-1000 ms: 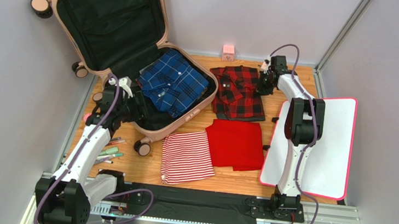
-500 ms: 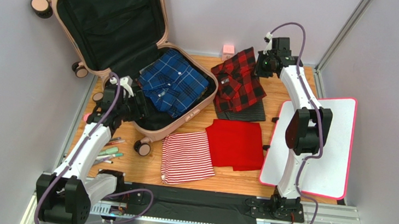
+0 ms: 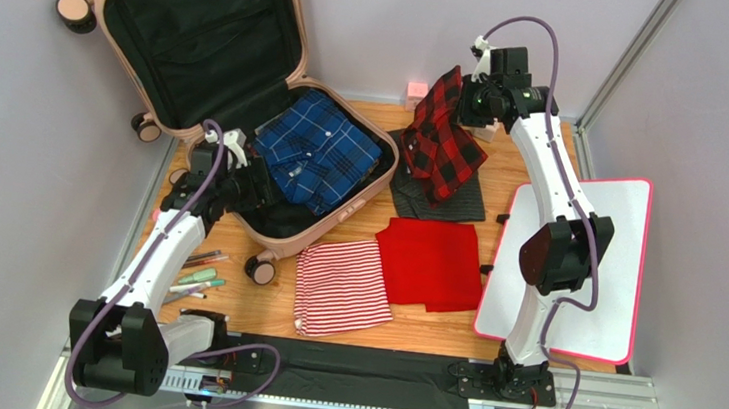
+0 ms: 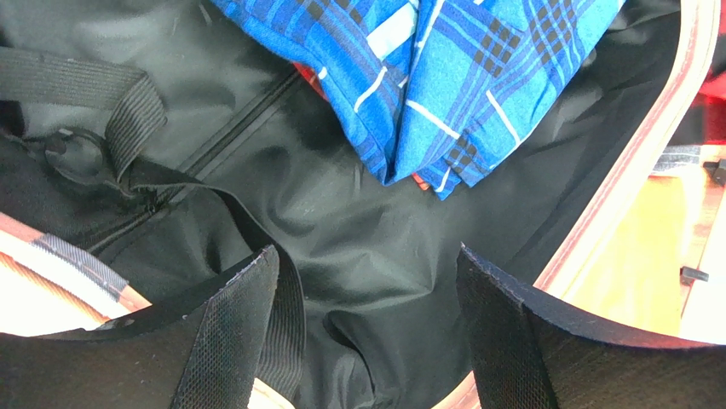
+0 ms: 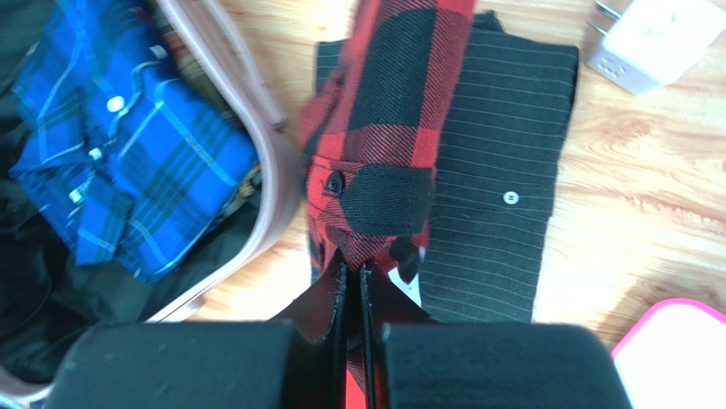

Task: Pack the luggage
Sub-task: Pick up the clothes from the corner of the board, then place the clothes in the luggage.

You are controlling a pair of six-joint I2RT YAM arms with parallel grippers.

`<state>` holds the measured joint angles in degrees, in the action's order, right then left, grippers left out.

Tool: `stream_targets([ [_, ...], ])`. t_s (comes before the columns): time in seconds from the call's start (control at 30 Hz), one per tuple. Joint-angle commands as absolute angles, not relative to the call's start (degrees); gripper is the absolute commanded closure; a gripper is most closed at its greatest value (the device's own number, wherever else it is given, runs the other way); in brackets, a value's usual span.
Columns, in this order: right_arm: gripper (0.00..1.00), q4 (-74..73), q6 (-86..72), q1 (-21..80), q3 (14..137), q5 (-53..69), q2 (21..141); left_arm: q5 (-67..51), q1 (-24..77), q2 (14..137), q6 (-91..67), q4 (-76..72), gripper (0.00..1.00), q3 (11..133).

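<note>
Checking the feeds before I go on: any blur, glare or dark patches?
Top view: sharp, evenly lit, red shirt clear. Left wrist view: blue shirt sharp, luggage lining dark. Right wrist view: right hand soft, too near the lens; table bright.

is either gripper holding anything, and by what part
The right gripper is shut on the red plaid shirt, pinching its raised top edge. The left gripper is open over the luggage, holding nothing.
</note>
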<state>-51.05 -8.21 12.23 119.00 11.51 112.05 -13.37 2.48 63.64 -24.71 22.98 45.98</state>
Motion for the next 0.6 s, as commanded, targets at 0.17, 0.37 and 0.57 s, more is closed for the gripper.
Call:
stream_targets([
  [0.17,1.0,-55.0,-4.7,17.5,126.4,8.0,105.8,-14.6,2.3,65.0,-22.8,23.4,0.17,50.4],
  [0.37,1.0,-57.6,-3.3,22.6,132.3,6.4,105.1,-14.3,2.2,65.7,-22.3,24.3,0.17,52.0],
  [0.57,1.0,-57.4,-3.4,29.2,137.5,6.4,104.4,-13.4,1.1,66.3,-21.2,26.4,0.17,54.8],
])
